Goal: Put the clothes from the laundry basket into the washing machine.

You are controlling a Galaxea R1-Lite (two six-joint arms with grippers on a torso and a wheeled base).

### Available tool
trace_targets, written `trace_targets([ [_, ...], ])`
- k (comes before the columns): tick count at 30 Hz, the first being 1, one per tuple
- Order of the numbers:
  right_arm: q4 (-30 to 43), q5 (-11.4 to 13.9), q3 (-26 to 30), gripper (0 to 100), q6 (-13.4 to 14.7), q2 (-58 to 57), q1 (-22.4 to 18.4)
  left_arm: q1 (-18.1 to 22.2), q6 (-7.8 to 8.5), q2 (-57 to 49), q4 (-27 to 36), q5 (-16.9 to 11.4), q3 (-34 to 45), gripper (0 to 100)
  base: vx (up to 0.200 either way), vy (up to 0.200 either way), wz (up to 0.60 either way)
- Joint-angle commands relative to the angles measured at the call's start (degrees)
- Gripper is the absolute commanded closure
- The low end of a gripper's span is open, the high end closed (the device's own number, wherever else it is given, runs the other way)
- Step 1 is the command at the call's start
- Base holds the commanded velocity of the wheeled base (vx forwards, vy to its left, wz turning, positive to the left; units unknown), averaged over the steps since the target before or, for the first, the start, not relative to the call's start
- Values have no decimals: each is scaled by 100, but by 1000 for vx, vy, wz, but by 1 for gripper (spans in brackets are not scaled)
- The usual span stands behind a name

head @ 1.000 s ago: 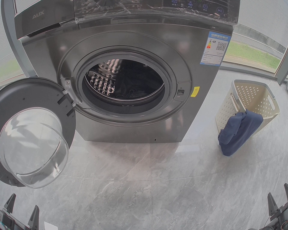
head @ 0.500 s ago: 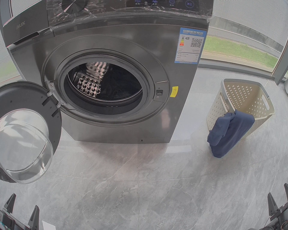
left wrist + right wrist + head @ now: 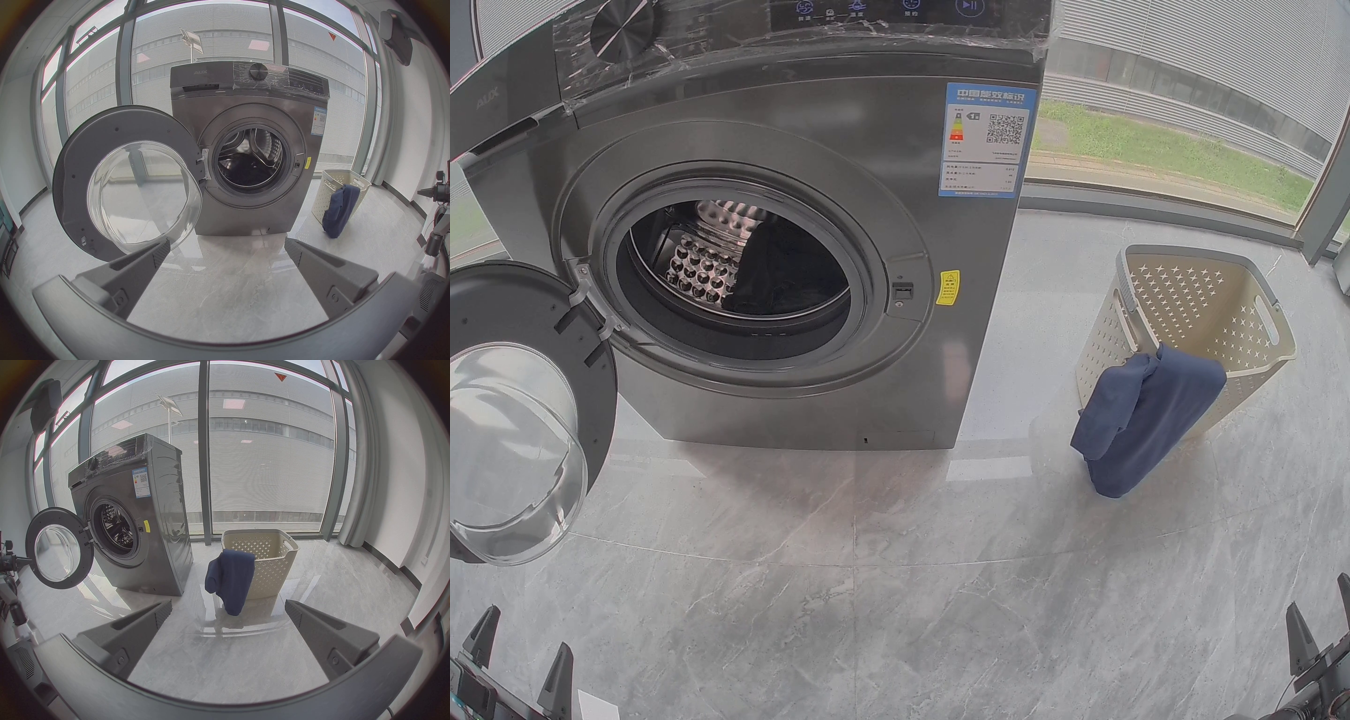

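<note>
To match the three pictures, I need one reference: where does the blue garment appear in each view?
Head view: blue garment at the right, draped over the laundry basket rim.
Left wrist view: blue garment on the basket, beside the washing machine.
Right wrist view: blue garment on the basket's camera-facing rim.
Shared landmark: the machine's open door.

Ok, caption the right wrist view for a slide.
Open right tool faces blue garment draped over laundry basket beside open washing machine.

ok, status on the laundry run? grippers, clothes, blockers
Open, empty: left gripper, right gripper. One blue garment draped over laundry basket rim, right of washing machine. Its door swung open on the robot's left, away from the basket.
</note>
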Motion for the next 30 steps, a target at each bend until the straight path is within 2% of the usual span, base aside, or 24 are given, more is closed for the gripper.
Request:
trace_targets([
  [1,-1,0,92,0,-1,-74,-1,-2,2,-39,1,4,84,0,0,-200,0],
  [3,-1,0,92,0,-1,-74,8,-2,2,-39,1,4,84,0,0,-200,0],
  [12,-1,0,92,0,-1,-74,-1,-2,-7,-39,1,4,84,0,0,0,0],
  [18,-1,0,92,0,-1,-74,8,-2,-7,-39,1,-4,84,0,0,-200,0],
  [30,-1,0,92,0,-1,-74,8,-2,-16,-39,-8,-22,84,0,0,0,0],
])
